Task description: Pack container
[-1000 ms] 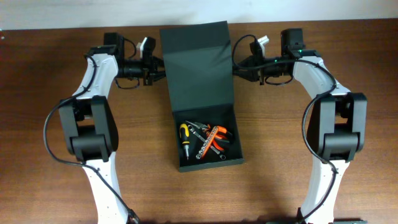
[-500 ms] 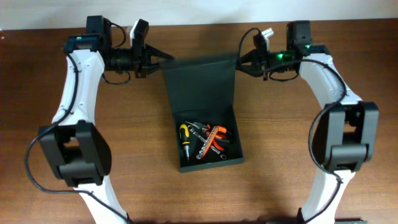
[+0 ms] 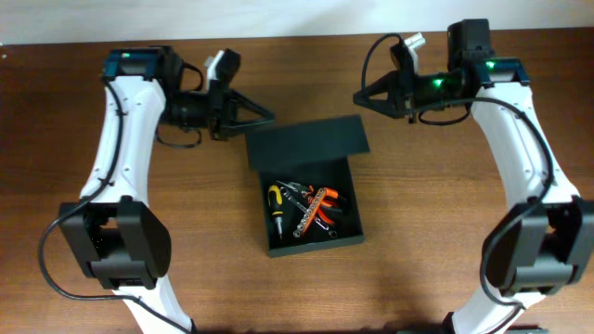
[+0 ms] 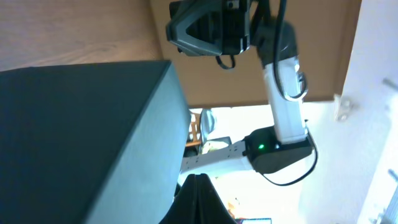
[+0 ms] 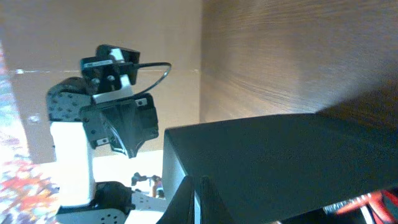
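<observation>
Container (image 3: 316, 245): lid (image 3: 306, 141) half-raised, near both hands' tips. Left hand (image 3: 267, 115), right hand (image 3: 358, 96): fingers together, empty. Tools (image 3: 306, 206) plain overhead; lid hides them from left wrist.

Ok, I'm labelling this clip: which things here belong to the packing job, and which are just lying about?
Job: container, its flap lid, hand tools inside it, left gripper, right gripper.
Just there: wooden table.

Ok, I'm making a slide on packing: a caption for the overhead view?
Overhead: left gripper and right gripper flank the flap lid of the container, part-raised over hand tools.
</observation>
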{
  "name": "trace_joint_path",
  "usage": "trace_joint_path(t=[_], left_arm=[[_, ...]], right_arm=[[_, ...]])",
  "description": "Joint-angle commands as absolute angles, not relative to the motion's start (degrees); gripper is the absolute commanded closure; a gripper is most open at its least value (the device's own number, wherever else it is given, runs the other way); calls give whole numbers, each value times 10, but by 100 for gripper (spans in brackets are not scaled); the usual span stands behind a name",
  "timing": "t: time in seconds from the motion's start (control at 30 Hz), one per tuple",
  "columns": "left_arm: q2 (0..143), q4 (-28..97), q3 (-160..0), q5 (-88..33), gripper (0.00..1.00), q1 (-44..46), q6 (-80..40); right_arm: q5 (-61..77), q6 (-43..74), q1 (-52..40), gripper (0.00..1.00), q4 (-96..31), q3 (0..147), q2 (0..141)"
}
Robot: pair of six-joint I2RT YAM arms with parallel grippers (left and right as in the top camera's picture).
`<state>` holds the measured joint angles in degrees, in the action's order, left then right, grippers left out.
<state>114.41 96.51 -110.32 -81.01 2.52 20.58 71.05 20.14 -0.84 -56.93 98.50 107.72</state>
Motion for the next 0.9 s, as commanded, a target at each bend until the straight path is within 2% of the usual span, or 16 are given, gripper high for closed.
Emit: trace_joint_path(t=[0.0,0.1,0.3,0.43,0.57,0.6,0.63,0.67,0.77,0.87], left_arm=[[1104,967,-1098,-812,98,58,241],[1094,965,-1098,-809,98,73,242],[1089,959,-1099,-714,98,73,242],[1089,921,-1099,-632,98,70,240],[1089,860,-1099,-466,98,70,173],[1089,842,-1099,-388,98,70,130],[1089,823,-1099,-259,98,70,68],[1089,820,-1099,-198,98,70,43],[1089,831,-1099,-98,98,70,-3],[1089,853,-1099,-63,98,70,-16]], right_arm=[[652,163,-11,96,-590,994,1039],[630,159,-11,96,-601,994,1023],[582,141,-11,96,-641,994,987],[481,123,-11,96,-695,994,966],[366,83,-11,96,-775,994,952],[332,72,-12,96,-801,994,949],[288,53,-12,96,-846,994,948],[266,45,-12,96,-871,994,948],[212,32,-12,96,-933,993,948],[161,32,-12,96,-974,992,948]])
